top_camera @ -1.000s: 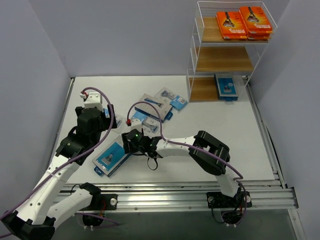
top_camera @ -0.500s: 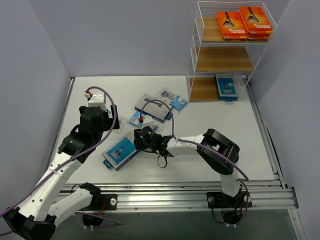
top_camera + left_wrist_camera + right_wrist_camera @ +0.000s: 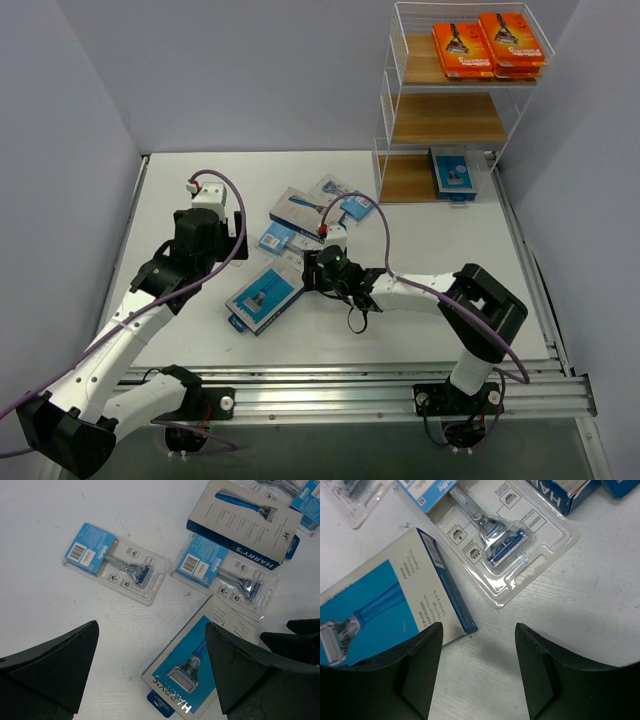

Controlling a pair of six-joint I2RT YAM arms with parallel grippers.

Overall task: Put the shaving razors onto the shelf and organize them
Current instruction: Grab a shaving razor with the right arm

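Observation:
Several shaving razors lie on the table: a blue-and-grey box (image 3: 262,298) (image 3: 192,672) (image 3: 380,612), a grey box (image 3: 300,212) (image 3: 245,522), and clear blister packs (image 3: 343,203) (image 3: 117,562) (image 3: 502,542). My left gripper (image 3: 222,245) (image 3: 150,675) is open, hovering high over the table, left of the blue-and-grey box. My right gripper (image 3: 305,278) (image 3: 477,672) is open over bare table, its left finger (image 3: 405,675) beside that box's corner. The shelf (image 3: 385,120) stands at the far right, with orange boxes (image 3: 463,50) on its top tier and a blue box (image 3: 453,172) on the bottom tier.
The shelf's middle tier (image 3: 445,120) shows bare wood. Grey walls close in the table on the left, back and right. A metal rail (image 3: 350,385) runs along the near edge. Purple cables loop off both wrists.
The blue-and-grey box has slid right and slightly away, along with my right gripper, which now stands just off its corner. My left arm has moved slightly right and down.

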